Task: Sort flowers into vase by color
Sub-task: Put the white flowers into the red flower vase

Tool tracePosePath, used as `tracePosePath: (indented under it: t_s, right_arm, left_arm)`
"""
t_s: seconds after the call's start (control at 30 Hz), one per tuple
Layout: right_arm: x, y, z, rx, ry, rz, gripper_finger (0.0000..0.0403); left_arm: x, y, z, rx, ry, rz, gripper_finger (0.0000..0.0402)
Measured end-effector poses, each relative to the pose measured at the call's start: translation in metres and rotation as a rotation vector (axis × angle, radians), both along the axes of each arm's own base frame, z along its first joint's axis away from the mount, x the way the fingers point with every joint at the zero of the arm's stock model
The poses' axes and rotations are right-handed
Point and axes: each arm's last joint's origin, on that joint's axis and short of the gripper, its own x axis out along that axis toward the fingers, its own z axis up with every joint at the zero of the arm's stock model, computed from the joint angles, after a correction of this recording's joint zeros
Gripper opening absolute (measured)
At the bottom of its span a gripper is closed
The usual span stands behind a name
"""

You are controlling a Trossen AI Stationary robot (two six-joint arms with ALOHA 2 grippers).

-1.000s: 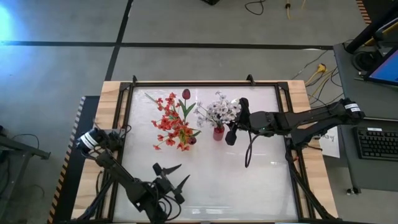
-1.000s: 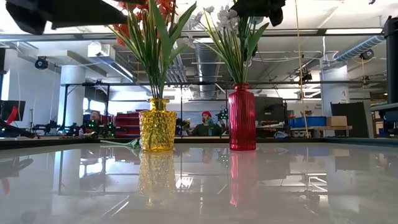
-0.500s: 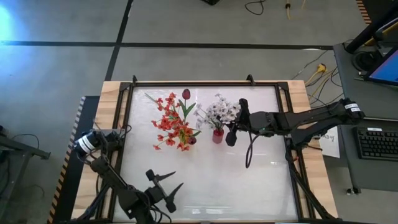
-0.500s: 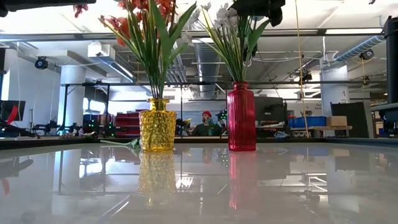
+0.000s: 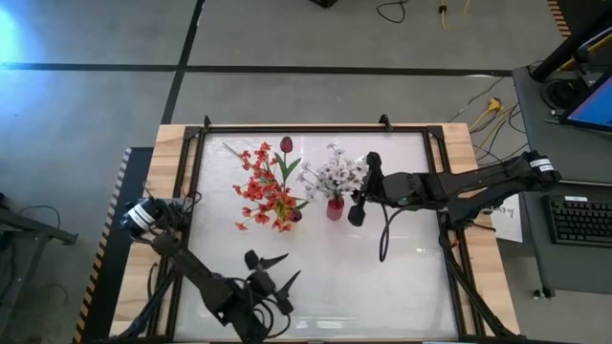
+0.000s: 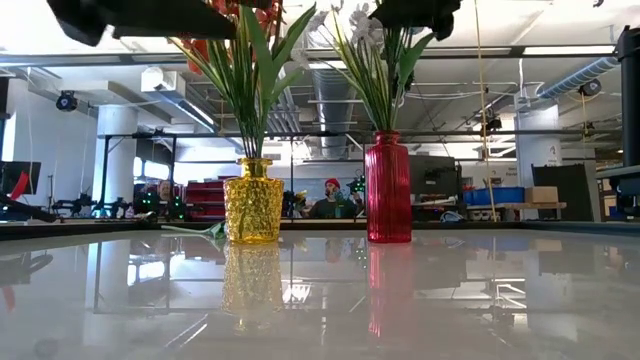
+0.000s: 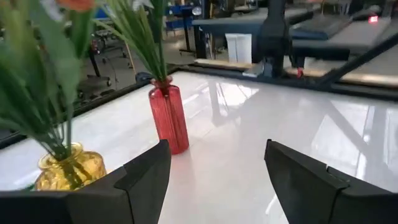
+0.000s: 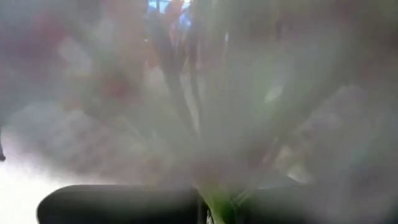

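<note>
While the right gripper (image 5: 359, 199) sits closed among the white flowers (image 5: 335, 172) in the red vase (image 6: 388, 187), a green stem (image 8: 217, 208) shows clamped between its fingers with pale blossoms pressed right in front of them. The left gripper (image 5: 271, 271) hangs over bare table (image 5: 402, 277) with its fingers (image 7: 146, 174) apart and nothing between them, well apart from both bouquets. Red and orange flowers (image 5: 268, 186) stand in the yellow vase (image 6: 252, 200), just beside the red one.
</note>
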Motion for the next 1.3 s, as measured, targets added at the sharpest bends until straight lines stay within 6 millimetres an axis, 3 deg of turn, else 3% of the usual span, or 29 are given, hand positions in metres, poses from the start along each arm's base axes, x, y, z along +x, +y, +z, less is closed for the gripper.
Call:
tracePosePath:
  t_s: [0.1,0.3,0.53,0.67,1.3]
  right_arm:
    - [-0.001,0.004,-0.002,0.003,0.018,0.012,0.0018]
    - [-0.004,0.010,-0.002,-0.006,0.036,0.037,0.0018]
    - [-0.004,0.010,-0.003,-0.011,0.049,0.037,0.0018]
    - [-0.004,0.010,-0.005,-0.008,0.045,0.036,0.0018]
    - [-0.005,0.009,-0.014,-0.014,0.071,0.027,0.0018]
  left_arm:
    - [0.005,0.001,-0.005,0.062,0.039,0.007,0.0245]
    - [0.016,-0.013,-0.012,0.183,-0.051,0.096,0.0245]
    - [0.054,-0.036,-0.024,0.190,-0.050,0.126,0.0245]
    - [0.066,-0.041,-0.019,0.215,-0.026,0.133,0.0245]
    - [0.074,-0.033,-0.008,0.235,-0.005,0.154,0.0245]
